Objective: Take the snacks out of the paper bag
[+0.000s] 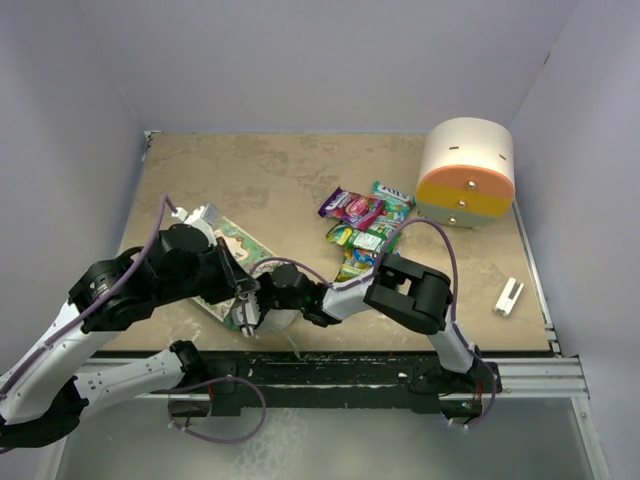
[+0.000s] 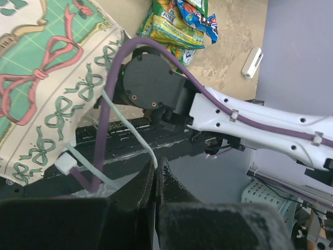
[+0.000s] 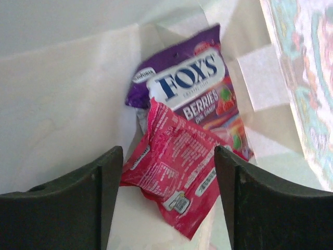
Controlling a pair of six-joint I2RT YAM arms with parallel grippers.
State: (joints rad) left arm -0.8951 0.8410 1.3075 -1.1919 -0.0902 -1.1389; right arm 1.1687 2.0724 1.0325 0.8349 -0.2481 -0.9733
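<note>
Clutter away from the work is slight: a cream, orange and yellow cylinder [image 1: 465, 172] lies at the far right, and a small white block [image 1: 509, 296] sits near the right edge. A pile of snacks [image 1: 365, 225] lies on the table between them and the paper bag [image 1: 232, 262]. The bag lies near the left arm, patterned side up.

From above, both wrists crowd the bag's mouth and hide what is inside. The right wrist camera looks into the white interior. There the right gripper [image 3: 167, 153] is spread wide, holding nothing. A pink-red packet [image 3: 177, 169] lies between its fingers over a purple Fox's packet [image 3: 187, 86]; whether either finger touches the pink-red packet cannot be told.

The left wrist camera shows the left gripper [image 2: 156, 174] with its fingers pressed together on the bag's thin white string handle [image 2: 130, 133]. The right arm [image 2: 250, 122] crosses just beyond it.

The table [image 1: 250, 180] is mottled tan, like stone, and pale lavender-grey walls [image 1: 320, 60] close it in on three sides.
</note>
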